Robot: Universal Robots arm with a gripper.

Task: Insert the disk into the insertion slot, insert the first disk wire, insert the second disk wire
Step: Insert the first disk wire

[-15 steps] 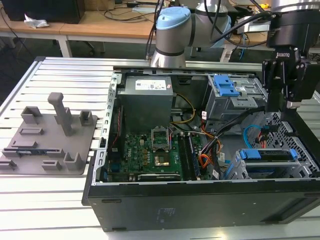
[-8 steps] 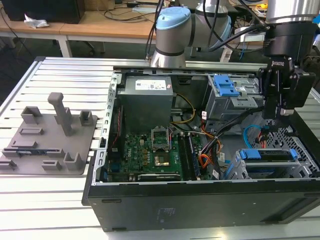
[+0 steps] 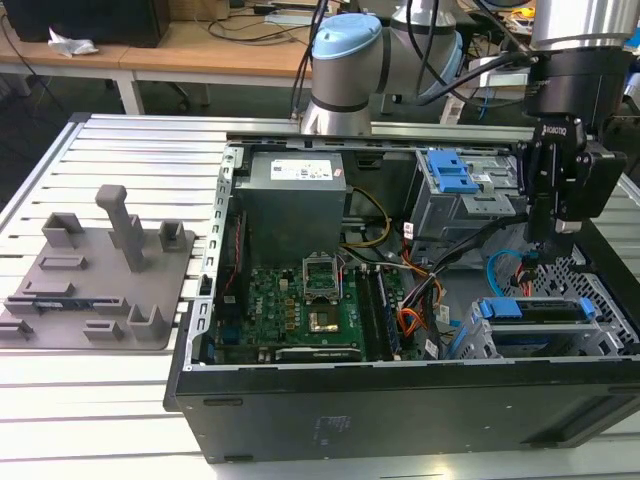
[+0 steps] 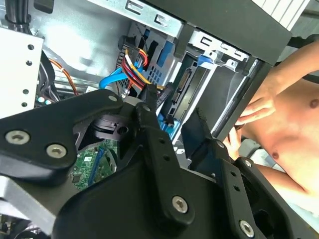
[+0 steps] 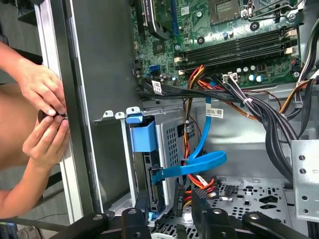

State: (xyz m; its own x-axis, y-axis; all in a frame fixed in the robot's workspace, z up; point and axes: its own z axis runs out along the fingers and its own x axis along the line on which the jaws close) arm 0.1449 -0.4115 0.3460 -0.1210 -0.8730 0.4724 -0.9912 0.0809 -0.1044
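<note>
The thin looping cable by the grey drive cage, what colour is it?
Light blue; the glossy cable shows best in the first wrist view.

The exterior view looks down from above on the open computer case (image 3: 400, 410) on the counter (image 3: 100, 400). Both wrist views sit close inside it, sharing the light blue cable (image 4: 112, 78) (image 5: 199, 164).

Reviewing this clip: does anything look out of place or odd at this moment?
Yes: a person's hands are held together against the outer edge of the computer case, right beside the insertion slot where the pincer hovers. Hands that near the arm stand out. Inside the case nothing looks spilled or broken.
</note>
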